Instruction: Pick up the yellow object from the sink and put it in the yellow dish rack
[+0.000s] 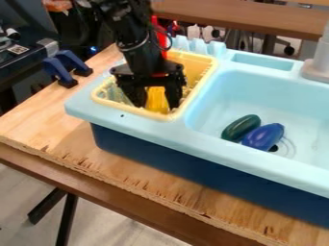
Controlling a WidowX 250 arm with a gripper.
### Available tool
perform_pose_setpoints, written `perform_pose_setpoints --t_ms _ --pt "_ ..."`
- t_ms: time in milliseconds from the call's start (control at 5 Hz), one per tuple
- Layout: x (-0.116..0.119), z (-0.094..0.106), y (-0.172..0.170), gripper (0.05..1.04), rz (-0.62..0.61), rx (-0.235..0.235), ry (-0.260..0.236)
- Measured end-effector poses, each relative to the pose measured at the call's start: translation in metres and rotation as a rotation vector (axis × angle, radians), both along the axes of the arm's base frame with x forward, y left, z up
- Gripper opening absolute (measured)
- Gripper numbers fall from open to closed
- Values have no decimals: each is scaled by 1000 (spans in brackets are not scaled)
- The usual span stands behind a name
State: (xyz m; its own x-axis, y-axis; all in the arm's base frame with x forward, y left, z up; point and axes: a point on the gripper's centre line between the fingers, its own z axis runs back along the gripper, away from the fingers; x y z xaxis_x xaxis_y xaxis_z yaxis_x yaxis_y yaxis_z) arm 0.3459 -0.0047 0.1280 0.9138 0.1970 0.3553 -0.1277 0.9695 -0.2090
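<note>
Yellow plastic forms the slatted basket (132,109) set into the left end of a light blue toy sink (292,96), and the black hand (157,105) points down inside it. Its two fingers are spread, with a bright yellow object (156,100) showing in the gap between them; whether either finger touches that object, I cannot tell. The object lies within the basket, towards its front rim. From the top edge of the view, the black arm (138,48) slants down to the hand, with a strip of red (159,41) just behind it.

To the right, in the sink's basin, a dark green, rounded oblong piece (241,127) lies beside a blue one (263,137), the blue one nearer the drain (284,148). A pale grey faucet (319,60) stands at the back right. The sink has a dark blue lower body (193,168) and rests on a tabletop (42,115) of light, rough-edged wood. Two blue and black clamp-like pieces (63,71) sit at the tabletop's far left edge, apart from the sink.
</note>
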Motion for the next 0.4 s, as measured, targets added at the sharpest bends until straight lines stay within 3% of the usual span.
perform_pose_setpoints --t_ms 200,400 --pt "-1 17 -8 1002 -32 42 6" --pt "-3 47 -28 1002 -101 90 -21"
